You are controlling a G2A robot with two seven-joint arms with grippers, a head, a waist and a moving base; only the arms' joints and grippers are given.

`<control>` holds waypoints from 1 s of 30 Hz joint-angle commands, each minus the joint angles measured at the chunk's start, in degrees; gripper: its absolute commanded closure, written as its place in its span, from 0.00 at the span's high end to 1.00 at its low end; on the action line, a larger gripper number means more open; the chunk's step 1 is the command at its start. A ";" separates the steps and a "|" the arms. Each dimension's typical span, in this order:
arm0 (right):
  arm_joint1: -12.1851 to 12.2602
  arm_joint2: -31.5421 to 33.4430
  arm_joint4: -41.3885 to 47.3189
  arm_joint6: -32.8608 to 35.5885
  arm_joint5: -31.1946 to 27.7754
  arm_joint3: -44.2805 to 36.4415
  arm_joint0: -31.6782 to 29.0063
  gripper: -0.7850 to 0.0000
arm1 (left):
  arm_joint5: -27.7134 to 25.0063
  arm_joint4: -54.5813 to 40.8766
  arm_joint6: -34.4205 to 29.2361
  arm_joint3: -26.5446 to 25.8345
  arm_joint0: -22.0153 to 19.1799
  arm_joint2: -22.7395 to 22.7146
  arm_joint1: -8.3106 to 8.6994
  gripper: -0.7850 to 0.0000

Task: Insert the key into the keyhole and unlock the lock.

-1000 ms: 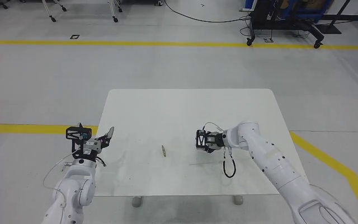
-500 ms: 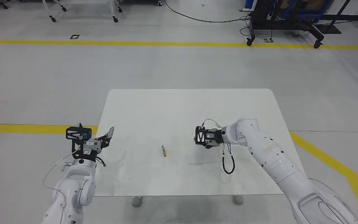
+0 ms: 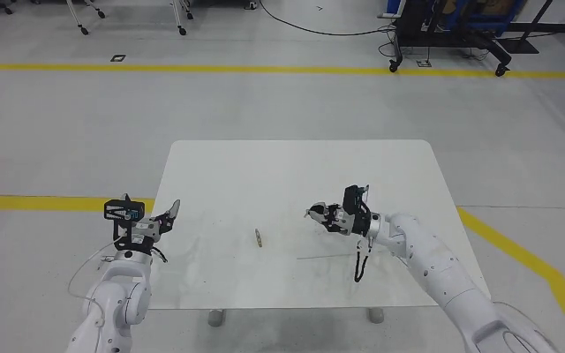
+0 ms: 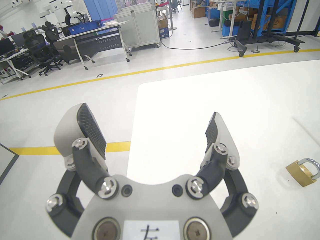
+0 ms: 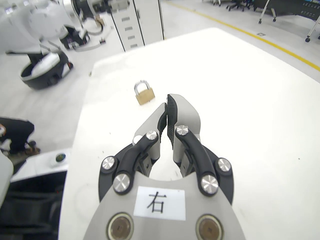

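Brass padlock (image 5: 144, 93) stands upright on the table (image 3: 265, 168), right gripper (image 5: 167, 102) poised near it, pads pinched together on the key, left gripper (image 4: 150, 123) gaping empty: approach step, I reckon, next needing keyhole alignment.

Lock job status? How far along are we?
Done: key picked up. The padlock stands upright on the table, shackle closed, neither claw touching it. In hand: right claw is shut, pointed at the padlock but apart from it; the key is in its grip. Left claw is open by the table edge. Left: insert, turn, unlock.
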 commanded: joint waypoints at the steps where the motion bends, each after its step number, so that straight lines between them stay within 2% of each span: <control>1: 0.49 -1.83 4.56 -0.67 0.00 0.84 0.45 0.00 | 0.00 0.00 0.00 0.00 0.00 0.00 0.00 1.00; 10: 0.49 -1.83 4.56 -0.67 0.00 0.84 0.45 0.00 | 0.10 0.14 -0.03 0.10 0.03 -0.08 0.00 1.00; 12: 0.45 -1.89 4.96 -0.77 0.00 0.64 0.23 0.00 | 2.18 1.49 1.25 -0.31 1.10 -1.29 -0.01 1.00; 14: 0.06 -2.32 9.19 -0.88 0.00 0.42 -1.14 0.00 | 1.78 -4.26 3.82 -1.97 2.69 -1.91 -0.35 1.00; 16: -0.66 -3.85 15.16 -0.98 0.00 -0.55 -2.09 0.00 | -2.71 -15.67 5.65 -3.02 3.51 -1.74 -0.80 1.00; 19: -1.48 -6.85 24.19 -0.29 0.00 -1.81 -2.40 0.00 | -10.93 -32.74 4.52 -3.64 2.64 0.46 -1.41 1.00; 21: -1.70 -8.70 29.27 1.05 0.00 -2.50 -2.07 0.00 | -16.33 -45.75 -0.02 -3.04 0.54 3.32 -1.81 1.00; 24: -1.54 -10.55 35.72 2.89 0.00 -4.10 -1.69 0.00 | -20.88 -57.89 -9.02 -0.06 -4.72 8.68 -2.22 1.00; 27: -0.90 -11.31 39.69 4.94 0.00 -5.58 -1.54 0.00 | -23.22 -65.58 -16.60 4.04 -10.94 14.92 -2.84 1.00; 30: -0.03 -11.63 42.39 6.75 0.00 -7.99 -1.98 0.00 | -25.29 -70.90 -20.90 8.96 -16.64 20.06 -3.63 1.00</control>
